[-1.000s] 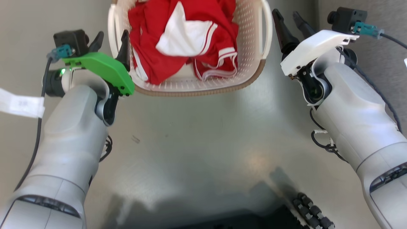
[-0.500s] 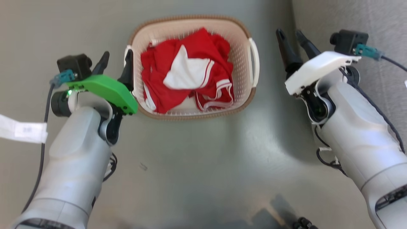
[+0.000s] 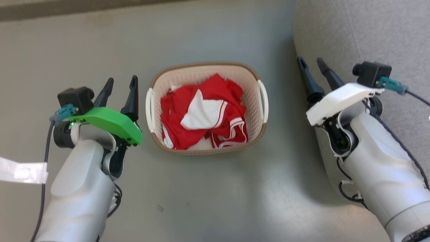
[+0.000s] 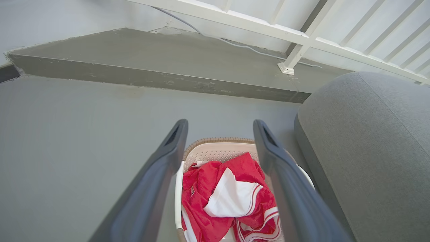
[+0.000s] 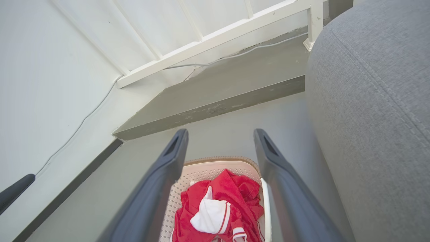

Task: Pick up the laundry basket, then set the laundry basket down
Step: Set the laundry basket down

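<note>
1. Since the earlier frame the head camera has lifted, so the whole scene sits smaller in the head view. Against the laundry basket (image 3: 198,71), the left pincer (image 3: 122,79) has come away: its inner finger, formerly at the left handle (image 3: 149,107), now stands beside it with a strip of floor (image 3: 218,195) between them.
2. The laundry basket stands upright on the grey floor at the centre of the head view. Neither pincer touches it.
3. A crumpled red and white garment (image 3: 205,114) lies inside the basket, below the brown rim.
4. The left pincer, at 9 o'clock of the basket, has its two dark fingers spread and holds nothing. Its fingertips point to 12 o'clock.
5. The right pincer (image 3: 309,59), at 2 o'clock of the basket, is likewise spread and empty. It stands well apart from the right handle (image 3: 263,101).
6. A grey upholstered seat (image 3: 362,40) fills the 2 o'clock corner of the head view. The right pincer lies over its curved edge.
7. A strip of white tape (image 3: 20,171) enters at 9 o'clock, beside the left forearm.
8. In the left wrist view the basket lies between the two fingers at 6 o'clock, with a raised concrete step (image 4: 151,60) at 12 o'clock and a white railing (image 4: 302,37) beyond it.
9. In the right wrist view the basket again shows between the fingers at 6 o'clock, and the seat occupies 3 o'clock.
</note>
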Available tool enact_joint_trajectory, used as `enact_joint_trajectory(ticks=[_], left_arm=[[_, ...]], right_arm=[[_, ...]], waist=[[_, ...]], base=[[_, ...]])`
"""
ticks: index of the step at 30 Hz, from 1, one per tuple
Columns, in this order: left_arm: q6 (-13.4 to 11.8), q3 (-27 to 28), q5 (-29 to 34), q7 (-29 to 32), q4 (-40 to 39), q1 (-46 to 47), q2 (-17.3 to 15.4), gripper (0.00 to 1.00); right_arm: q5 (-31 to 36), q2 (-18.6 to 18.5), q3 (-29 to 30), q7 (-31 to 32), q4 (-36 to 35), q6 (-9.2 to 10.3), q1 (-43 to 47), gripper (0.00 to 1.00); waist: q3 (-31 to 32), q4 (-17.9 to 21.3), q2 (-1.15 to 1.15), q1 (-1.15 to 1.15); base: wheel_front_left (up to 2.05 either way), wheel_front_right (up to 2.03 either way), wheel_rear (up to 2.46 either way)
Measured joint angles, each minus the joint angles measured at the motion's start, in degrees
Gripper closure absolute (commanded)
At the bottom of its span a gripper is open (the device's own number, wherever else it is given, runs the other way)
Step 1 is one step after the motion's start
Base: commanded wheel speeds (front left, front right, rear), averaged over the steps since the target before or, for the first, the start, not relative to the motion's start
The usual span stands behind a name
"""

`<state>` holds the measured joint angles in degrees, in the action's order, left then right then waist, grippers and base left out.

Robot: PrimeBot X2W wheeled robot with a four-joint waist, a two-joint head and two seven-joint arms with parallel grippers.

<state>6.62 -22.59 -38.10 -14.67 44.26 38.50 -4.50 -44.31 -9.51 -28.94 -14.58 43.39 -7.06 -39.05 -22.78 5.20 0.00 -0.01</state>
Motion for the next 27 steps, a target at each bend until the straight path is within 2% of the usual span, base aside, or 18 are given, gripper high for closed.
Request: enact_joint_trajectory(ticks=[18,27], left_arm=[[0.42,6.12,6.05,0.0,-12.47,-14.05,-0.4,0.0],[0.41,7.77,7.7,0.0,-15.88,-19.63,-0.23,0.0]], right_arm=[[9.31,-1.0,6.79,0.0,-10.15,0.03,13.62,0.0],[12.63,-1.04,9.39,0.0,-13.93,1.36,18.92,0.0]], waist=[[14.63,-0.36,0.0,0.0],[18.44,-0.3,0.0,0.0]], base=[[0.0,0.0,0.0],[0.0,0.0,0.0]])
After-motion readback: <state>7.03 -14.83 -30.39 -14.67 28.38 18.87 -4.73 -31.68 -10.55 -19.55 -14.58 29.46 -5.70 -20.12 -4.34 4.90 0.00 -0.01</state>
